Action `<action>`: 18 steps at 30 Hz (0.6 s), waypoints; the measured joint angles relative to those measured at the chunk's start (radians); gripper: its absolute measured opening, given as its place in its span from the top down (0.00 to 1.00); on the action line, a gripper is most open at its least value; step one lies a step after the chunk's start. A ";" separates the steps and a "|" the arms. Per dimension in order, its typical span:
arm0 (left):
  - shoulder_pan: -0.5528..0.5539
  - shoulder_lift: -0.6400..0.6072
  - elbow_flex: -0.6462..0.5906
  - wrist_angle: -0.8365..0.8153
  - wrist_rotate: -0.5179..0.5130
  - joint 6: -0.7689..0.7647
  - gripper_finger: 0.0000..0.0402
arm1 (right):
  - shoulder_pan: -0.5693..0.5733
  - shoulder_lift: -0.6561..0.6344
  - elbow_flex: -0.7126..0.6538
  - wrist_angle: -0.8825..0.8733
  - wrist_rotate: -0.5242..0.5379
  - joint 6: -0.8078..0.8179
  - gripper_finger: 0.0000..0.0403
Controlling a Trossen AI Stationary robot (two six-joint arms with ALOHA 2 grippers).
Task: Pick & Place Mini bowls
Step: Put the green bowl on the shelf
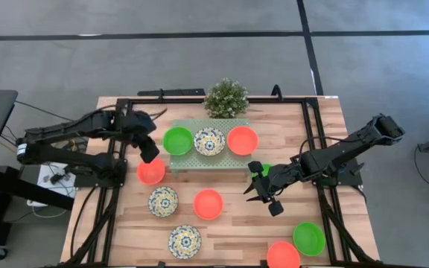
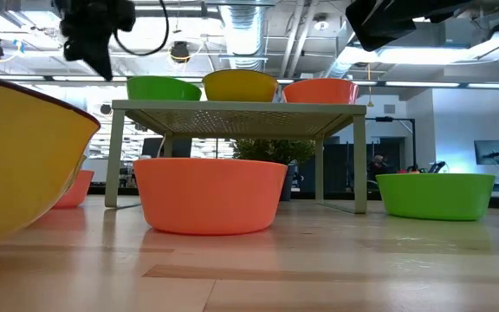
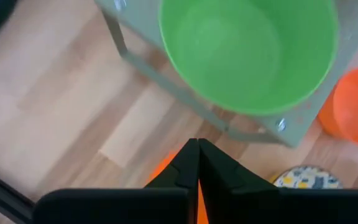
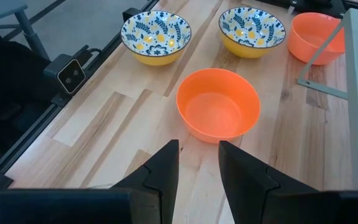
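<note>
Mini bowls [image 1: 208, 204], no legible txt

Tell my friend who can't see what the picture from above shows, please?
Three mini bowls, green, patterned and orange, sit in a row on a pale green platform on a wooden table. The left gripper, shut, is above another orange bowl; the right gripper is open.

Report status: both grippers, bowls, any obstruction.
Left gripper shut, empty, above the orange bowl beside the platform. Right gripper open, empty, facing the centre orange bowl. Three bowls on the platform. Nothing in the way.
</note>
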State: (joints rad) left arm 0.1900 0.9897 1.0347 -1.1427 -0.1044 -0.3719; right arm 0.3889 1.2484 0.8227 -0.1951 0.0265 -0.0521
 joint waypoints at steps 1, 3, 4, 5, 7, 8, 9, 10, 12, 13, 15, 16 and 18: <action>-0.012 0.002 -0.014 0.002 0.000 -0.009 0.98 | 0.000 0.000 0.000 0.000 0.000 0.000 0.73; -0.030 0.013 -0.046 0.007 0.000 -0.028 0.98 | 0.000 0.000 0.000 0.000 0.000 0.000 0.73; -0.036 0.022 -0.058 0.008 0.000 -0.034 0.98 | 0.000 0.000 0.000 0.000 0.000 0.000 0.73; -0.042 0.031 -0.068 0.019 0.000 -0.035 0.99 | 0.000 0.000 0.000 0.000 0.000 0.000 0.73; -0.052 0.049 -0.078 0.061 0.000 -0.034 0.99 | 0.000 0.000 0.000 0.000 0.000 0.000 0.73; -0.055 0.058 -0.083 0.087 0.000 -0.029 0.99 | 0.000 0.000 0.000 0.000 0.000 0.000 0.73; -0.055 0.068 -0.085 0.111 0.001 -0.024 0.98 | 0.000 0.000 0.000 0.000 0.000 0.000 0.73; -0.055 0.076 -0.085 0.137 0.001 -0.017 0.98 | 0.000 0.000 0.000 0.000 0.000 0.000 0.73; -0.054 0.088 -0.085 0.179 0.000 0.008 0.98 | 0.000 0.000 0.000 0.000 0.000 0.000 0.73; -0.052 0.092 -0.085 0.187 0.000 0.020 0.99 | 0.000 0.000 0.000 0.000 0.000 0.000 0.73; -0.047 0.097 -0.085 0.201 0.000 0.025 0.99 | 0.000 0.000 0.000 0.000 0.000 0.000 0.73; -0.046 0.098 -0.085 0.205 0.000 0.026 0.99 | 0.000 0.000 0.000 0.000 0.000 0.000 0.73; -0.046 0.098 -0.085 0.212 0.000 0.027 0.98 | 0.000 0.000 0.000 0.000 0.000 0.000 0.73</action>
State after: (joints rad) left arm 0.1444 1.0874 0.9497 -0.9312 -0.1043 -0.3450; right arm 0.3889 1.2482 0.8227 -0.1947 0.0265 -0.0521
